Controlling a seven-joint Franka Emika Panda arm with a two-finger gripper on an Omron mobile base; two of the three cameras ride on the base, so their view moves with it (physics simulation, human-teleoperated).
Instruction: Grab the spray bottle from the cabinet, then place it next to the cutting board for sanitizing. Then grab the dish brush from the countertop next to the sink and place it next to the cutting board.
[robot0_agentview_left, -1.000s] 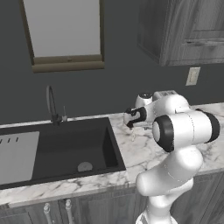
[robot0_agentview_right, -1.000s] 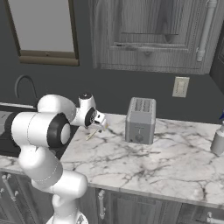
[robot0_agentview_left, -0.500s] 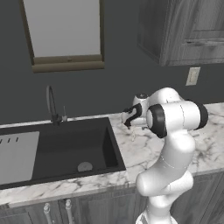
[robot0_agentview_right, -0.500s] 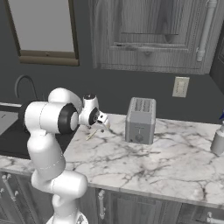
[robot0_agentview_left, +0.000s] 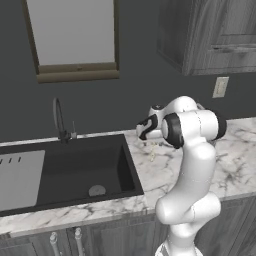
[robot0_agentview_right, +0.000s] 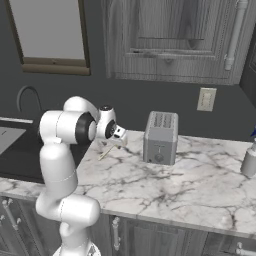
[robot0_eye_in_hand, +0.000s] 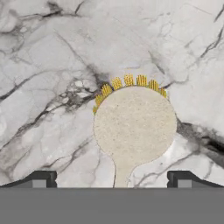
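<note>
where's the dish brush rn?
Dish brush lies on the marble countertop just right of the sink, directly under the open gripper; toaster stands further right.

Dish brush (robot0_eye_in_hand: 134, 127) flat on countertop (robot0_eye_in_hand: 52, 65)

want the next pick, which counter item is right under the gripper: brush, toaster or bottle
The brush: it lies flat on the marble between the open gripper tips. The toaster and bottle stand farther right.
</note>
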